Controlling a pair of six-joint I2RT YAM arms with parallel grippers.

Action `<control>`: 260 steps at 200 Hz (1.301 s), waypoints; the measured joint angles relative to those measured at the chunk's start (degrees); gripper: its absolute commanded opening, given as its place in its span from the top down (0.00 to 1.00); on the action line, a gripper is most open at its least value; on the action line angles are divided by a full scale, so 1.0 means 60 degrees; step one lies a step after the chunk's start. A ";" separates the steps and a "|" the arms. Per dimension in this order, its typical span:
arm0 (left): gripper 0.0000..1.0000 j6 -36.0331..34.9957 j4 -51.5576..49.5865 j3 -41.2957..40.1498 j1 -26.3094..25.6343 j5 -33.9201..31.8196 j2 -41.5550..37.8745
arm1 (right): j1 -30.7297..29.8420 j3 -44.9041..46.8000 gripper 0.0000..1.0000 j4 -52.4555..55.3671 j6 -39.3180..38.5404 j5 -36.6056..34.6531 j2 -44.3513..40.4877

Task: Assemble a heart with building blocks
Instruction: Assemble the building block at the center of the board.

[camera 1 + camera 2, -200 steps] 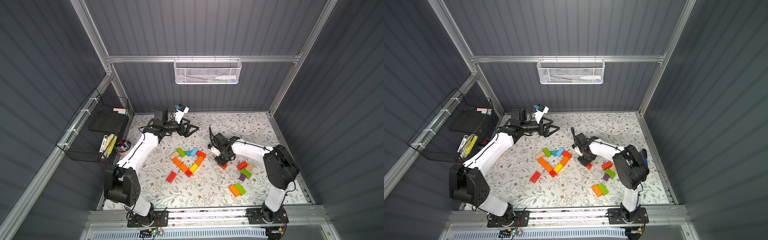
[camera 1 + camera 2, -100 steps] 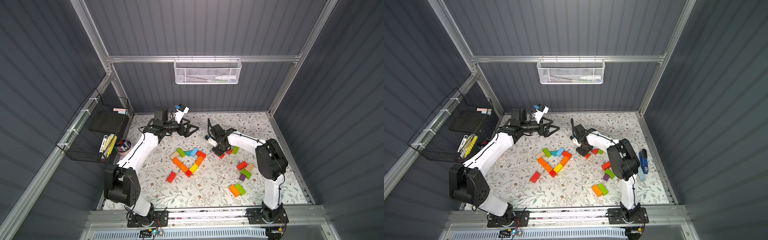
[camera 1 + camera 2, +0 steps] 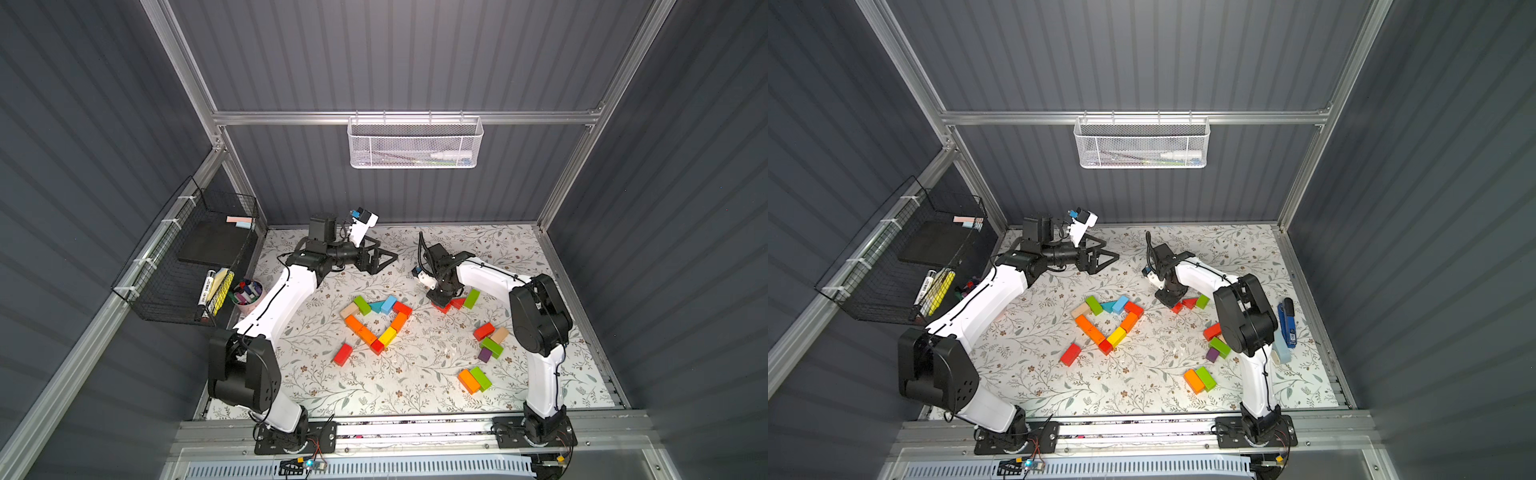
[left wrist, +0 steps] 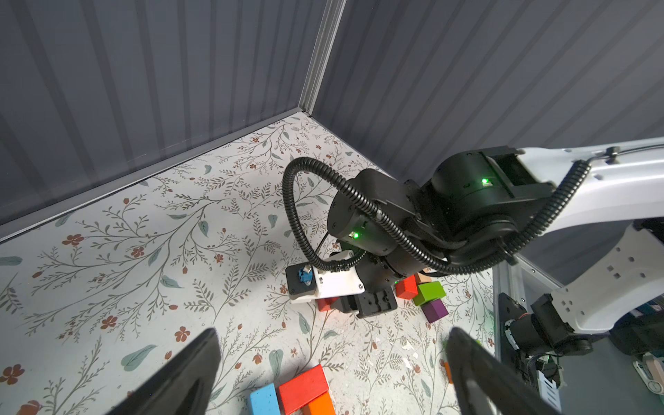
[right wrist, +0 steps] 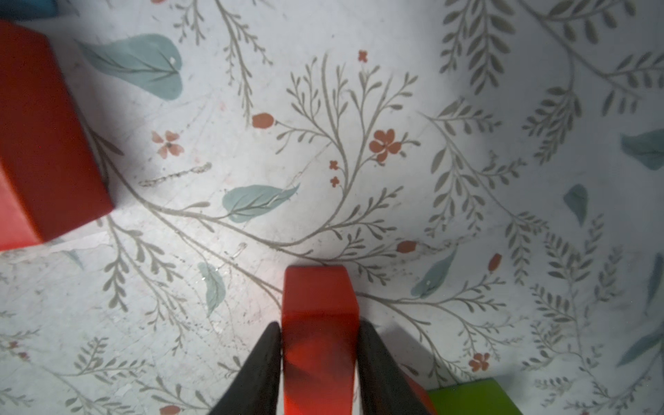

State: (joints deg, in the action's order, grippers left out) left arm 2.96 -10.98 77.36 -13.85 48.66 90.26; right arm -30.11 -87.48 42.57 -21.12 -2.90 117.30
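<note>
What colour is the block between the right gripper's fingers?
Red. The block shows best in the right wrist view.

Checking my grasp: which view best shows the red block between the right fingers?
Right wrist: the red block sits close-up between both fingers. In both top views and left wrist, only a sliver of it shows.

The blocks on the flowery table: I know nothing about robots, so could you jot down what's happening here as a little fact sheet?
Build so far: heart outline of coloured blocks, partly done, mid-table
Right gripper: jaws against both sides of a red block, low beside the heart
Left gripper: open, empty, hovering near the back wall
Loose blocks: lone red brick; orange and green pair; mixed cluster
Table: floral mat
</note>
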 measured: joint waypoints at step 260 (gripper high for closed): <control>0.01 0.0000 0.0000 0.0000 0.0000 0.0000 0.0000 | 0.0157 -0.0368 0.66 0.0157 -0.0164 0.0025 0.0211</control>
State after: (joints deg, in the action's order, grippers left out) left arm 2.96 -10.98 77.36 -13.85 48.66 90.26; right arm -29.17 -89.69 43.51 -22.11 -2.74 118.56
